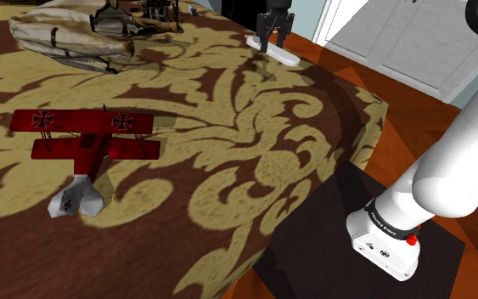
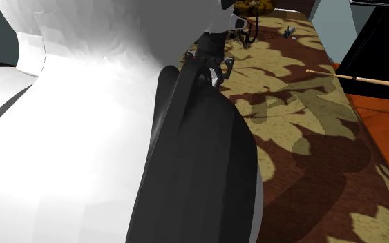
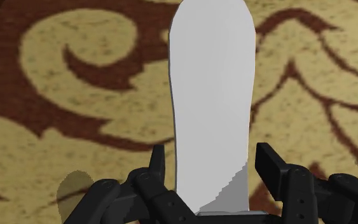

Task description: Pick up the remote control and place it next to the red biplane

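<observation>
Shoulder view: the black band [image 1: 387, 227] near the arm's [image 1: 449, 161] base carries small white writing, too small to read. The arm reaches over the brown-and-gold patterned tabletop [image 1: 228, 127], with the gripper [image 1: 275, 47] pointing straight down at the far edge. The plain white remote control [image 1: 288, 59] lies flat there, well apart from the red biplane [image 1: 88, 136]. In the wrist view the jaws are spread on either side of the remote control [image 3: 212, 83], not clamping it.
</observation>
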